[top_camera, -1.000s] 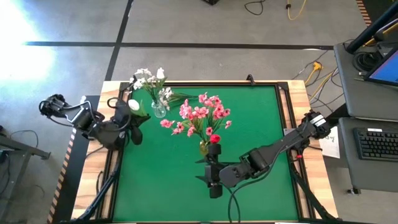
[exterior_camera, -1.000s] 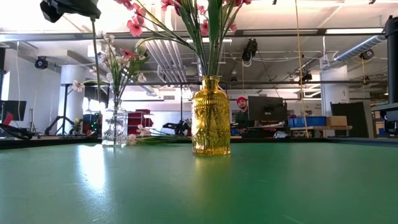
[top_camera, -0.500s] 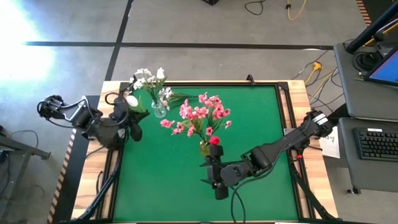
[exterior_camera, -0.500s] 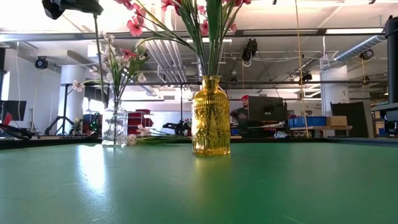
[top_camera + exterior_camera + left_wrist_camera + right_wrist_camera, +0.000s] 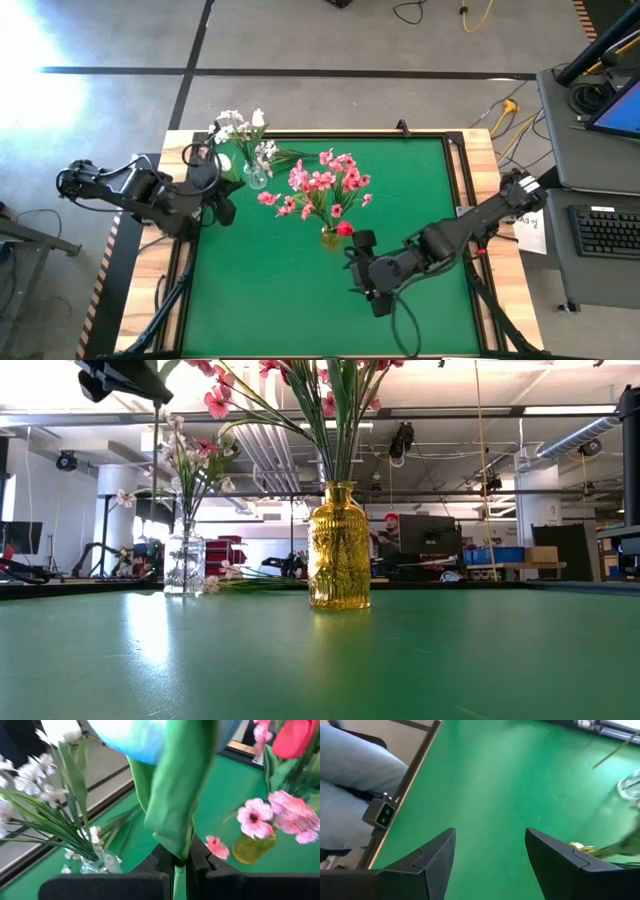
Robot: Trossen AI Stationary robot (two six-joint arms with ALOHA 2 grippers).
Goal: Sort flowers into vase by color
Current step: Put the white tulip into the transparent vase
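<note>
1. Flowers: the pink sprays and a red tulip already stand in the yellow vase, and the small white sprays stand in the clear vase. As I judge it, the sorting is nearly done.
2. One flower is left in hand: the left gripper is clamped on a green stem, with what looks like a white tulip head above the fingers. It is carried high, up among the sprays.
3. The clear vase is just ahead of the left gripper, at the table's far-left part, and the yellow vase lies farther off to one side. White belongs with white, so the clear vase is the likely goal.
4. The right gripper hangs released and holds nothing, with the yellow vase just beside it.
5. A stray stem seems to lie on the mat between the vases; I cannot tell what kind.
6. Room: the clear vase stands close to the table's far edge, and its leaves spread wide around the mouth, so the way in is tight. The near half of the mat is open.
</note>
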